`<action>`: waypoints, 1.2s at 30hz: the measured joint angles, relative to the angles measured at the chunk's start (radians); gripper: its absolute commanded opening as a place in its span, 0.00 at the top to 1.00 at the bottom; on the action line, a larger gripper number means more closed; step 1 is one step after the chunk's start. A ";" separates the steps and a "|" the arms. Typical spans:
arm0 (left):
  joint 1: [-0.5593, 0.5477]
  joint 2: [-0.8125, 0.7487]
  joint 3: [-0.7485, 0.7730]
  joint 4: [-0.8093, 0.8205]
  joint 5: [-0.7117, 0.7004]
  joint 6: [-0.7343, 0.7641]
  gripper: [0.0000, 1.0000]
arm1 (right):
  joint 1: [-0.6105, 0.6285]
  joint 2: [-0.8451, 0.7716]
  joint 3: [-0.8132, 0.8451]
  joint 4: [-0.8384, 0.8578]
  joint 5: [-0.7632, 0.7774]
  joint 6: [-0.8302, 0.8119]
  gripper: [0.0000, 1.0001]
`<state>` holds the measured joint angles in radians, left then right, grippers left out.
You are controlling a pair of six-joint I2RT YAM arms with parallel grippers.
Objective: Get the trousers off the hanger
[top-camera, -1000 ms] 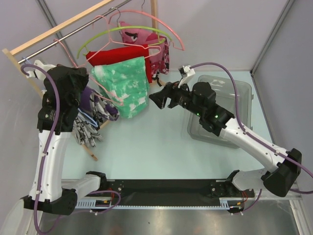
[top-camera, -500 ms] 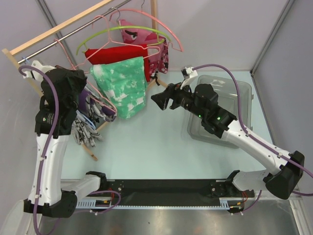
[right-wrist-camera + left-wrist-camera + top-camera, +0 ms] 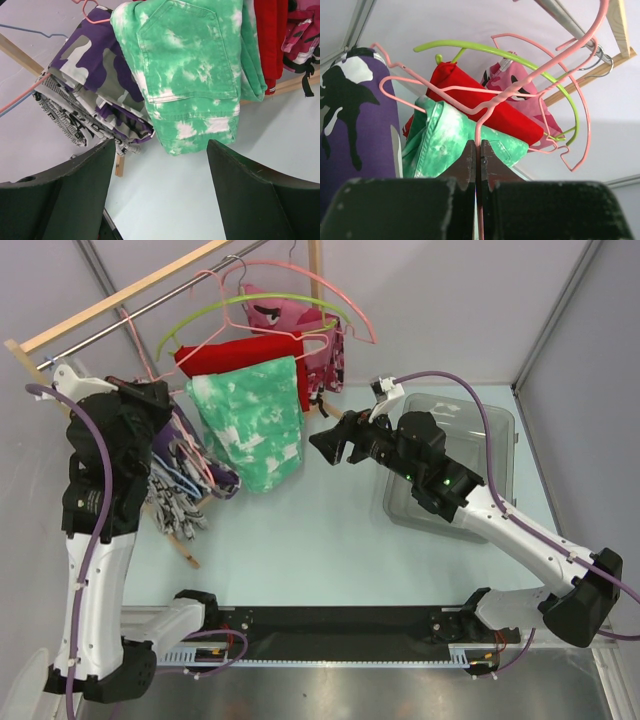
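The left claw [image 3: 476, 150] is pinched tight on the thin pale pink wire hanger [image 3: 479, 132], just below its twisted neck. In the wrist view the wire runs straight out from between the shut fingers and up toward the hook by the metal rail [image 3: 570, 22]. The soft purple, white, grey and black camouflage trousers [image 3: 205, 465] hang folded at the left end of the wooden rack [image 3: 120, 295], right beside the left arm. They are pressed between the black-and-white newsprint-patterned garment [image 3: 65, 120] and the green-and-white mottled garment [image 3: 250, 425]. The right claw [image 3: 325, 440] hovers wide and empty above the tabletop [image 3: 320, 540], facing the clothes and apart from them.

The step in hand looks like steadying the hanger while the other arm comes for the cloth. To do it well, the left claw should hold the wire firm and level so the hanger neither swings nor slips along the rail. The right claw should aim at the purple fold, which in its own view lies left of the green garment and partly behind it. It should take a thick bite of camouflage cloth only. The green hem overlaps that fold, so a low approach from the left side seems safer. The pull should then go down and away, slowly. Soft cloth drags on wire, and the neighbouring hangers sit tangled close enough to be tugged along.
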<state>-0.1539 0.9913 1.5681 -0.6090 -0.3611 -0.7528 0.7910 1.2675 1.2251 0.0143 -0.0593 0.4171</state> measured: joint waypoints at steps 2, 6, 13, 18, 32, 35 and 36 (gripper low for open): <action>0.000 -0.006 -0.003 0.005 0.008 0.013 1.00 | 0.000 0.000 0.000 -0.002 0.000 0.000 0.20; 0.000 -0.035 -0.041 0.042 0.010 0.052 1.00 | 0.000 0.000 0.000 -0.003 0.000 0.000 0.19; 0.006 -0.099 -0.136 0.121 0.016 0.136 1.00 | 0.000 0.009 0.009 -0.011 -0.021 0.000 0.18; 0.007 -0.095 -0.136 0.122 0.031 0.152 1.00 | 0.020 0.117 0.123 -0.046 -0.117 -0.004 0.16; 0.007 -0.092 -0.166 0.151 0.052 0.167 1.00 | 0.230 0.509 0.659 -0.065 -0.382 0.045 0.14; 0.007 -0.092 -0.166 0.151 0.052 0.172 1.00 | 0.244 0.562 0.725 -0.052 -0.409 0.078 0.14; 0.007 -0.092 -0.166 0.151 0.053 0.175 1.00 | 0.248 0.573 0.735 -0.051 -0.414 0.085 0.15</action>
<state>-0.1471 0.8993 1.4025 -0.4580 -0.3084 -0.5777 1.0393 1.8404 1.9606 -0.0364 -0.4732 0.5026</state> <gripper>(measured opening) 0.020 0.860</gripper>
